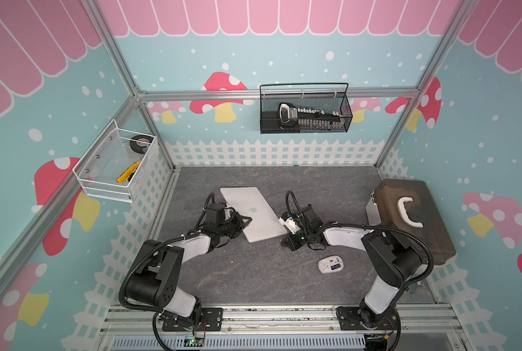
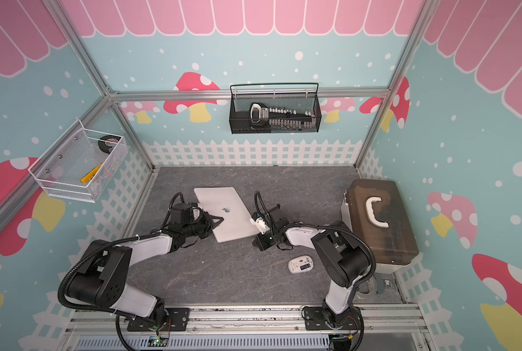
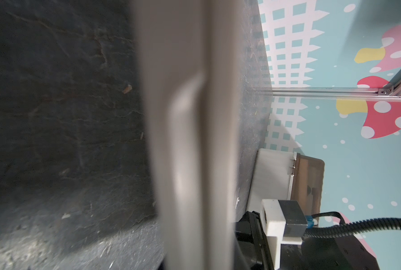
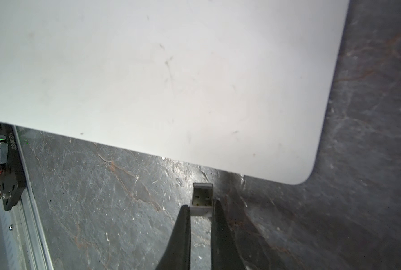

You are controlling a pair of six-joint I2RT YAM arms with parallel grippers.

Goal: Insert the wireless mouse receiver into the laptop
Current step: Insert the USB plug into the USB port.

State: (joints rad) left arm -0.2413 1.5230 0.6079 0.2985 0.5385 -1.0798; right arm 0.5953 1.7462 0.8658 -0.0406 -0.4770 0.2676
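Misalignment worries me: my right gripper (image 4: pixel 201 208) pinches the wireless mouse receiver (image 4: pixel 202 197) just short of the laptop (image 4: pixel 171 81) (its side face is hidden from me). A skewed push could jam it or shove the laptop, though my closed left gripper (image 1: pixel 247 219) grips its edge.

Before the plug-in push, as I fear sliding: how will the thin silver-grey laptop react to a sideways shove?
The thin silver-grey laptop looks rigid, so probably won't flex. Held up off the grey tabletop, it may slide or pivot; the left gripper at its edge likely braces it.
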